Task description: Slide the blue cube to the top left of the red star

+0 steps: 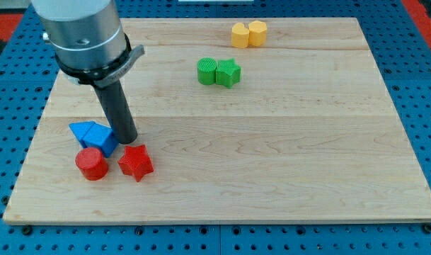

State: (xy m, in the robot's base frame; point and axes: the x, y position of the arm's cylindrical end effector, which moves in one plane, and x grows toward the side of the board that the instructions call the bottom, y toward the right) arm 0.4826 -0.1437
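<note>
My tip [127,139] rests on the tabletop [286,163], and since the arm ends in a bare rod with no gripper, nothing is grasped or clenched; it can only push. The blue cube [105,140] sits just to the view's left of my tip, touching it or nearly so. A second blue block [83,132], wedge-like in shape, lies further to the view's left, pressed against the cube. The red star [136,162] is just below my tip toward the view's bottom, and the red cylinder [92,163] is below and to the left, close under the cube.

The cube looks small, rigid and light, so it should slide easily on the smooth wood but may spin if pushed off-centre; a flat face, met squarely, is the best place to press. It already seems to lie up and left of the star, so only a small nudge may be needed.

The crowding is the hazard: the wedge, cylinder and star could all be dragged along. Far off toward the view's top right, a green pair [219,72] and a yellow pair [249,33] stand clear of the work
</note>
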